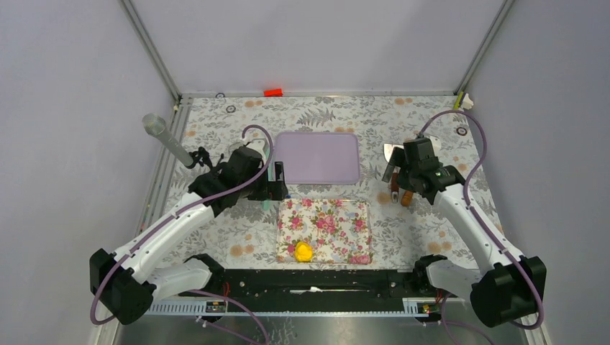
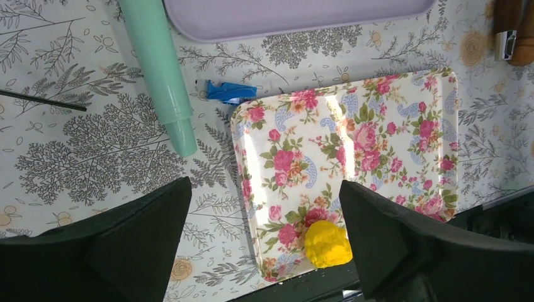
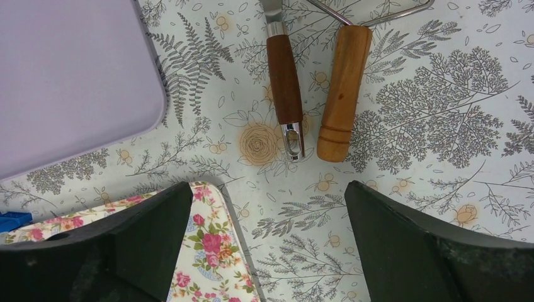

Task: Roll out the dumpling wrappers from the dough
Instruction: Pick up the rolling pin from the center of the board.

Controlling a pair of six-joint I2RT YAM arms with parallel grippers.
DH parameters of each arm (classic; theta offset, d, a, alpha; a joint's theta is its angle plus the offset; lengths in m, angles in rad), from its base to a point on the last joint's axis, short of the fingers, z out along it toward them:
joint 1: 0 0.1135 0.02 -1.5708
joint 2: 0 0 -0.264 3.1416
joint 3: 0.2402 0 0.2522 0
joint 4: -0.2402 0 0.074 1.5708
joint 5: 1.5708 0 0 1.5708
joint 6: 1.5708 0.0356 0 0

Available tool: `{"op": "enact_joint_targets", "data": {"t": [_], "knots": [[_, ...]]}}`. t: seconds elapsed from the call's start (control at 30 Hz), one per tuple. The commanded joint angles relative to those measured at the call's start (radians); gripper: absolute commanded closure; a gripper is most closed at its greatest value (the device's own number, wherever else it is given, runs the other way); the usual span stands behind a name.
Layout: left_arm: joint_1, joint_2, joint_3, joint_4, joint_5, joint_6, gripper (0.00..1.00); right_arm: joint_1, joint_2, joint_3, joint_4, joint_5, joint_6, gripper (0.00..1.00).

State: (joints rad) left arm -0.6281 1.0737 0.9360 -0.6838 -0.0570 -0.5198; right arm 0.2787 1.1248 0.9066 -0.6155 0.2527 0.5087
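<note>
I am working over a table [image 1: 403,241] covered in a leaf-and-flower print, and everything on it seems to be set out within reach of both my arms. At the far middle a plain lilac board [image 1: 316,157] is lying flat and bare; I am judging it to be the rolling surface. Nearer to me a floral tray [image 1: 327,215] is sitting between my two bases.

My left gripper [image 2: 264,185] is hovering above the tray's left edge. Its jaws are spread as wide as they go and there is nothing between them. My right gripper [image 3: 269,189] is hanging just as wide and just as empty over the bare cloth to the right of the tray.

A mint-green rolling pin [image 2: 157,69] is lying on the cloth just left of the tray, close under my left hand, which makes it the likely first pick. Two tools are lying side by side ahead of my right hand: a dark wooden handle [image 3: 284,75] with a metal ferrule and a paler wooden handle [image 3: 340,88] on a wire frame.

The dough [image 2: 327,244] is sitting as one yellow lump at the tray's near edge. It is not yet flattened, and I am seeing no dumpling wrappers anywhere. A small blue clip [image 2: 230,91] is lying by the tray's far-left corner.
</note>
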Motion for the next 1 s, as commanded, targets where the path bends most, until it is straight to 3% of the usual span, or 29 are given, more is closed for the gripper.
{"op": "enact_joint_targets", "data": {"t": [0.0,0.23,0.47,0.73,0.83,0.97], "knots": [[0.006,0.007,0.07,0.056,-0.02,0.005,0.01,0.002,-0.05,-0.015,0.034,0.039,-0.015,0.01],[0.005,0.026,0.138,0.041,-0.067,-0.035,0.01,0.002,-0.079,-0.054,0.063,0.004,-0.014,0.01],[0.005,-0.01,0.102,0.127,0.109,0.017,0.01,0.002,-0.053,-0.101,0.097,0.031,-0.005,0.0],[0.005,-0.001,0.092,0.149,0.163,0.029,0.01,-0.001,0.065,-0.116,0.142,0.074,-0.036,0.02],[0.006,0.003,0.096,0.143,0.168,0.028,0.01,-0.059,0.129,-0.11,0.167,0.057,-0.014,0.07],[0.005,0.0,0.092,0.144,0.173,0.017,0.01,-0.182,0.198,-0.101,0.219,-0.04,-0.031,0.23]]}}
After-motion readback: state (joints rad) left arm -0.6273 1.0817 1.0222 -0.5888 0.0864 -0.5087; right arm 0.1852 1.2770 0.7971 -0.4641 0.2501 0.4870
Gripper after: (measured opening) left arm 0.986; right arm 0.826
